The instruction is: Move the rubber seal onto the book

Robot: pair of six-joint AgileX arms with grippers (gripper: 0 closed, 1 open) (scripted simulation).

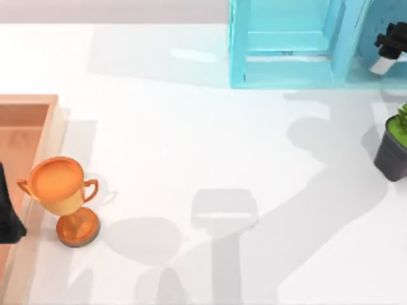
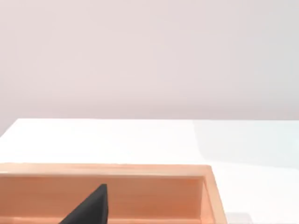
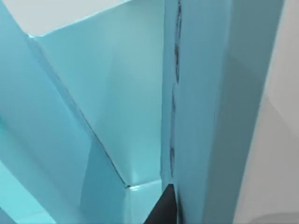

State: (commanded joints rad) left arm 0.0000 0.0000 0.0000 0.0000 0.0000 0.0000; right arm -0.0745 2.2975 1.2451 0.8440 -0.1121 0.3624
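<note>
Shadows are lying across the white table [image 1: 191, 127], mostly through the middle and toward the right side of the top view. An orange trophy cup [image 1: 63, 197] is standing upright near the left side, just beside the outer wall of a wooden tray [image 1: 54, 121] that's running off the left edge. The left gripper [image 1: 7, 216] is hanging over that tray. The left wrist view is catching a dark tip of it above the tray's inside, and honestly I can't tell if it's spread or closed.

At the back, a light-blue shelf unit [image 1: 286, 44] is sitting against the top edge. The right gripper [image 1: 389, 46] is hovering right by the shelf's right end. Its wrist view is looking straight at the blue panels up close, with a dark tip poking in at the edge. Same deal, can't tell whether it's spread or pinching anything.

A dark pot with a green plant [image 1: 394, 149] is sitting at the right edge, below the shelf.

As for the rubber seal and the book, I can't tell where either one is sitting.
</note>
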